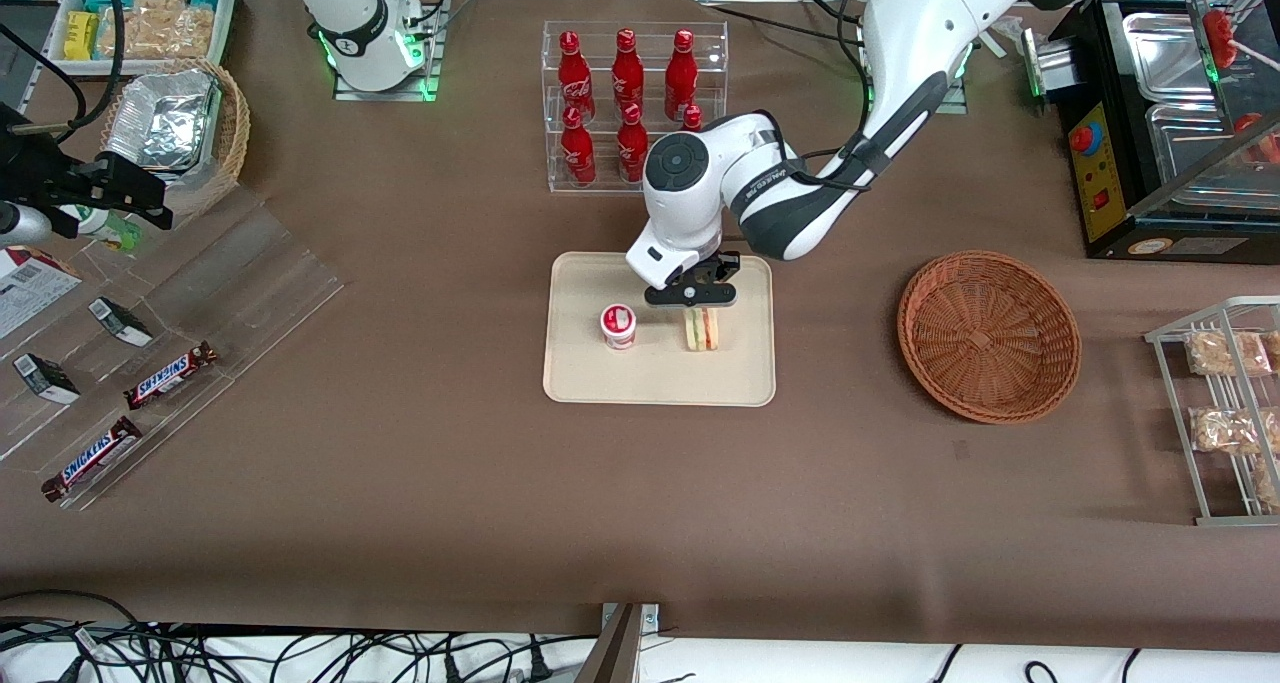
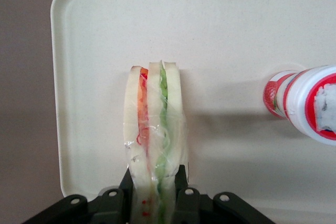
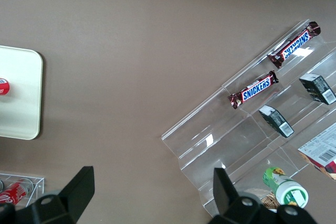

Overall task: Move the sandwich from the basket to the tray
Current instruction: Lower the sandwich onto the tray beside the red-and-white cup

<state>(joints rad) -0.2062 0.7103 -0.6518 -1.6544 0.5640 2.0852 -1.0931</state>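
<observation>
reaching down over the tray (image 1: 570, 383), gripper (image 1: 702, 313) clamped on upright sandwich (image 2: 155, 129)

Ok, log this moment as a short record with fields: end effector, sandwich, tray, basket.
end effector: left arm's end effector over the tray, fingers shut on the sandwich
sandwich: clear-wrapped triangular bread wedge with green and red filling, held upright just above the tray
tray: flat cream-beige rectangular tray, holding a small red-and-white cup beside the sandwich
basket: round reddish-brown wicker basket, toward the working arm's end, nothing in it
</observation>
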